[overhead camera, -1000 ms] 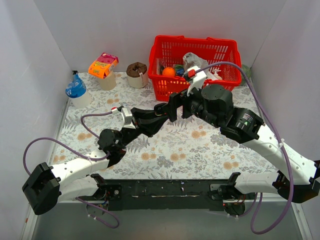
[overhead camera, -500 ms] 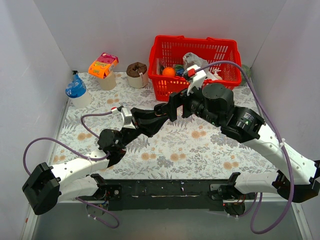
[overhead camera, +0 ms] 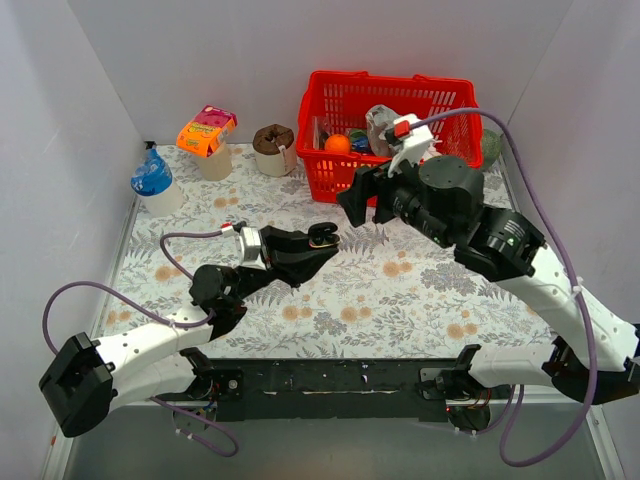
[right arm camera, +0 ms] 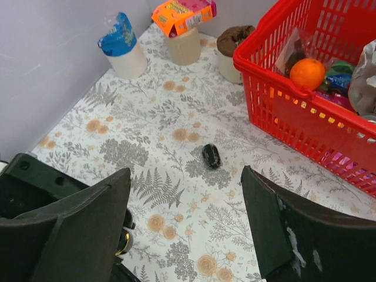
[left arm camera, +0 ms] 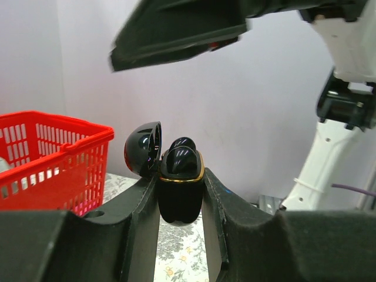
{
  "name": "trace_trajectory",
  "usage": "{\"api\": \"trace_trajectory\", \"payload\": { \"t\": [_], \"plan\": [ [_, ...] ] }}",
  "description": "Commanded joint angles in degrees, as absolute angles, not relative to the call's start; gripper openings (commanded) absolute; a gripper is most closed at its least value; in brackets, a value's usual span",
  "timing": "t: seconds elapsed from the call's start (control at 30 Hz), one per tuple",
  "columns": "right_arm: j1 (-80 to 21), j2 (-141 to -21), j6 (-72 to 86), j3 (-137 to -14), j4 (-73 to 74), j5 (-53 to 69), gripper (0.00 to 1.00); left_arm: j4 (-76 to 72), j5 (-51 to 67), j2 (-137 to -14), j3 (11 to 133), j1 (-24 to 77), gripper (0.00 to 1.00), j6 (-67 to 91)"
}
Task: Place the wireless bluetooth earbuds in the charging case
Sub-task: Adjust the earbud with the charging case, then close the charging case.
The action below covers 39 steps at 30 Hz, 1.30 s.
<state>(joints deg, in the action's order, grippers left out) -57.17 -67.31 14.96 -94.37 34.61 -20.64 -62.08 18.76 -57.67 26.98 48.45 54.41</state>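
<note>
Left hand (overhead camera: 316, 243), nearer us than the red basket (overhead camera: 330, 165) and to its left, is clamped on the charging case (left arm camera: 180, 200). The case stands upright between the two fingers.

Its lid (left arm camera: 143, 150) is hinged open toward the basket side. In the left wrist view we see the wireless bluetooth earbuds (left arm camera: 181, 160) as two glossy black rounded tops above the case's gold rim, so they sit inside the case.

Change from 1.0 s and 0.5 s ago: the right hand (overhead camera: 362, 198) was then pressed in against the tip of the left hand. It now hangs just in front of the basket's near wall, clear of the case, which shows uncovered from above. The left hand has also shifted a little away from the basket.

Right hand: fingers spread apart, nothing between them. In the left wrist view it hangs above the case.

In the right wrist view we note a small black piece (right arm camera: 211, 155) lying on the floral surface (overhead camera: 400, 290), near the basket's left front corner. We cannot tell whether it is a bud or something else.

Far row, left of the basket and unchanged: a brown-topped cup (overhead camera: 273, 148), an orange packet (overhead camera: 206, 130) and, farthest from the basket, a blue-capped cup (overhead camera: 153, 183).
</note>
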Motion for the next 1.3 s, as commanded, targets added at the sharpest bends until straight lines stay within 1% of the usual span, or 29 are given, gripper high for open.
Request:
{"api": "trace_trajectory", "payload": {
  "t": [0.0, 0.07, 0.3, 0.37, 0.5, 0.6, 0.73, 0.77, 0.8, 0.87, 0.93, 0.97, 1.0, 1.03, 1.1, 1.13, 1.2, 1.23, 1.27],
  "plan": [
    [-56.6, -71.4, 15.2, -97.6, 39.6, -17.9, 0.79, -61.4, 25.5, -56.0, 27.2, 48.3, 0.00, 54.7],
    [-56.6, -72.3, 14.8, -98.6, 40.3, -15.0, 0.75, -60.8, 26.2, -56.0, 27.7, 48.3, 0.00, 54.7],
    [-56.6, -74.1, 14.0, -98.9, 41.9, -5.7, 0.74, -60.1, 23.6, -56.4, 28.7, 48.3, 0.00, 53.9],
    [-56.6, -74.5, 13.9, -99.1, 43.5, -5.3, 0.74, -60.4, 22.7, -56.7, 28.9, 48.3, 0.00, 53.9],
    [-56.6, -72.3, 14.0, -96.1, 41.2, -3.3, 0.74, -60.1, 21.0, -57.1, 29.3, 48.3, 0.00, 53.8],
    [-56.7, -72.4, 13.7, -95.6, 42.4, -2.2, 0.74, -60.4, 19.9, -57.2, 29.2, 48.3, 0.00, 53.9],
    [-56.6, -71.0, 14.2, -93.1, 41.4, -5.0, 0.75, -60.5, 18.5, -57.4, 29.2, 48.3, 0.00, 53.9],
    [-56.7, -69.5, 15.3, -92.5, 41.0, -7.3, 0.79, -60.4, 18.0, -57.4, 29.2, 48.3, 0.00, 54.1],
    [-56.6, -68.3, 16.7, -91.6, 39.6, -14.6, 0.82, -59.5, 17.3, -57.4, 29.2, 48.3, 0.00, 54.3],
    [-56.4, -65.0, 19.3, -86.5, 36.8, -22.0, 0.86, -57.5, 13.1, -57.1, 29.3, 48.3, 0.00, 55.6],
    [-55.6, -59.6, 20.0, -82.1, 32.0, -27.6, 0.87, -51.5, 5.9, -56.2, 29.3, 48.3, 0.00, 58.5],
    [-54.9, -58.5, 20.0, -79.4, 31.6, -27.4, 0.87, -47.6, -3.6, -55.7, 30.1, 48.2, 0.00, 62.5],
    [-54.2, -58.4, 20.0, -78.8, 32.0, -26.4, 0.87, -37.5, -7.2, -55.4, 30.8, 47.9, 0.00, 64.2],
    [-52.9, -59.1, 20.3, -78.8, 34.8, -23.7, 0.88, -32.6, -9.4, -55.6, 31.7, 46.1, 0.00, 66.3],
    [-52.5, -62.1, 21.2, -77.9, 37.2, -21.4, 0.89, -21.9, -7.6, -56.5, 32.7, 41.9, 0.00, 73.6],
    [-52.4, -62.7, 21.3, -77.1, 37.4, -19.0, 0.89, -19.2, -4.9, -57.9, 32.9, 36.6, 0.00, 75.9],
    [-52.4, -62.9, 21.7, -72.6, 35.3, -16.9, 0.88, -11.0, -0.1, -59.8, 34.0, 31.8, 0.00, 80.5],
    [-52.5, -62.4, 21.8, -70.7, 33.8, -14.7, 0.88, -8.5, -0.1, -60.8, 34.4, 27.9, 0.00, 80.8],
    [-52.4, -61.2, 21.8, -69.2, 30.6, -13.5, 0.88, -6.6, 1.6, -61.8, 34.3, 26.3, 0.00, 81.3]
  ]
}}
